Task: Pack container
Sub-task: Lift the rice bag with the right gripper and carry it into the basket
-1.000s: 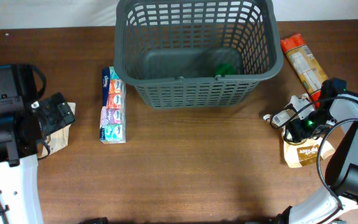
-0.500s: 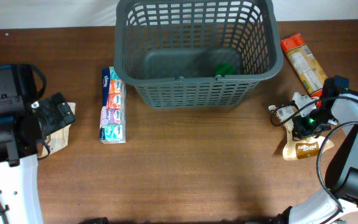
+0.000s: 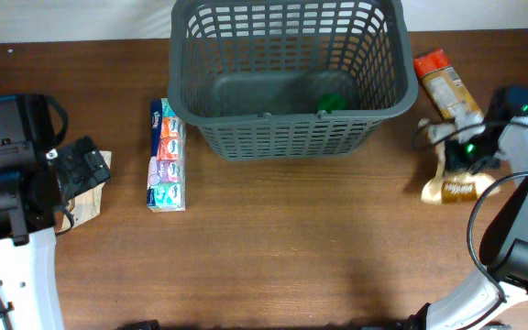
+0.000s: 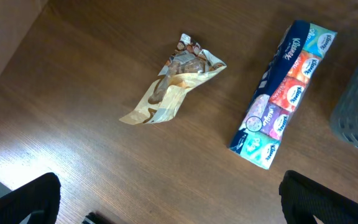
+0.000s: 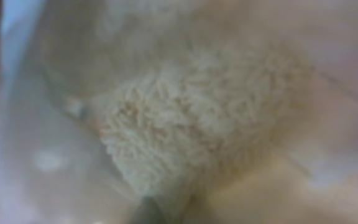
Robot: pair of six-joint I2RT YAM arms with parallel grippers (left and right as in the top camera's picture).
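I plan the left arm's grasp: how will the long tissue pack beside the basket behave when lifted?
The tissue pack looks like several soft packets in one film, so probably light, and it may sag if gripped at one end. Its flat sides suggest no rolling; the glossy film could slip.

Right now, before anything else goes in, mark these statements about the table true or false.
1. The basket holds a green item. True.
2. The tissue pack lies inside the basket. False: it lies on the table, left of the basket.
3. The left fingers are spread wide with nothing between them. True.
4. The crumpled wrapper rests on top of the tissue pack. False: they lie apart on the table.
5. The right arm reaches over the basket. False: it is at the brown bag, right of the basket.
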